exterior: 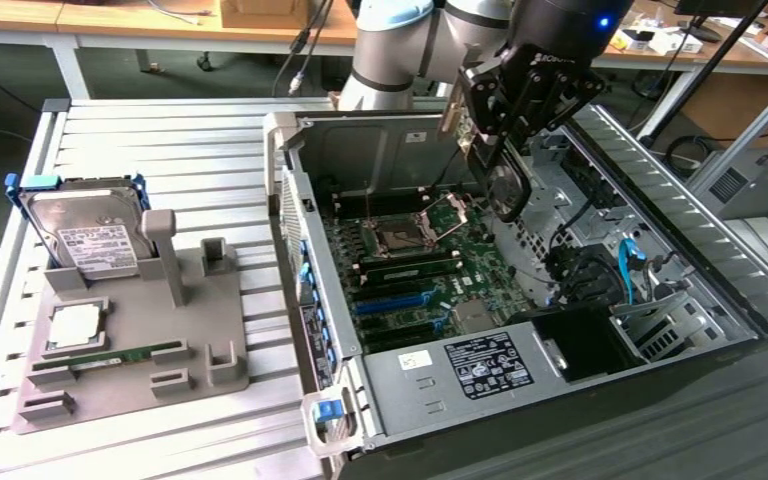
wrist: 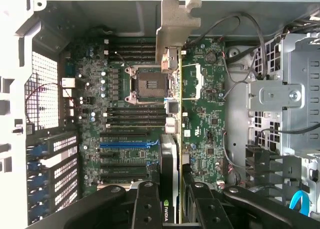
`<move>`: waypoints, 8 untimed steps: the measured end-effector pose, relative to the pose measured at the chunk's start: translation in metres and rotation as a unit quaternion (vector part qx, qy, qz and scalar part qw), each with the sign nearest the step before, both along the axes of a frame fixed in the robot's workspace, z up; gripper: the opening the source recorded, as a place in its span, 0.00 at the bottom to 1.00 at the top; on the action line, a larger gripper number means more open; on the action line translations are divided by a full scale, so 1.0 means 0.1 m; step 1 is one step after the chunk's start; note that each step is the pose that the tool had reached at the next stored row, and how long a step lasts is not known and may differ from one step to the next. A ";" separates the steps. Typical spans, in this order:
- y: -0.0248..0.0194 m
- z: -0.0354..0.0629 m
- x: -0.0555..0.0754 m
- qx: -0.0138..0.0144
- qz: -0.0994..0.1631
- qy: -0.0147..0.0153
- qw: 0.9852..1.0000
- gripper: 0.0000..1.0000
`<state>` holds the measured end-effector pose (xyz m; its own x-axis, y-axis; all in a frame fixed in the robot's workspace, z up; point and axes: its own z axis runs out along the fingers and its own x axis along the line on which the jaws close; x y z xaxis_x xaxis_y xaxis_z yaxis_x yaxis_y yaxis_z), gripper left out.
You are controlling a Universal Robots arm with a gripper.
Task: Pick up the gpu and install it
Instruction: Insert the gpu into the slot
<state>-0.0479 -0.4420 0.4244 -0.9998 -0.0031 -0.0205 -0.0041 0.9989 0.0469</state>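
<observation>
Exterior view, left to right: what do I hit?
In order: hard drive → processor socket → gpu, gripped by the end effector → blue cable.

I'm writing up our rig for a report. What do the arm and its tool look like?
The arm is built of round silvery-grey segments and ends in a black wrist housing with a small blue light. The tool is black, and its jointed finger links show round pivot holes.
</observation>
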 end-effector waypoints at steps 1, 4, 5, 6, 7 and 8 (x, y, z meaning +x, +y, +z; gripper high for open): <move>0.000 0.000 0.00 0.000 0.008 0.000 1.000 0.27; 0.000 0.001 0.00 -0.001 0.036 0.000 0.999 0.27; 0.000 0.000 0.00 -0.001 0.047 0.000 0.999 0.27; 0.000 -0.001 0.00 -0.001 0.056 0.000 0.998 0.27; 0.000 0.000 0.00 -0.003 0.069 0.000 0.998 0.27; 0.000 0.000 0.00 -0.004 0.078 0.000 0.997 0.27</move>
<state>-0.0478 -0.4420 0.4244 -0.9872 -0.1580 -0.0197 -0.1587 0.9865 0.0397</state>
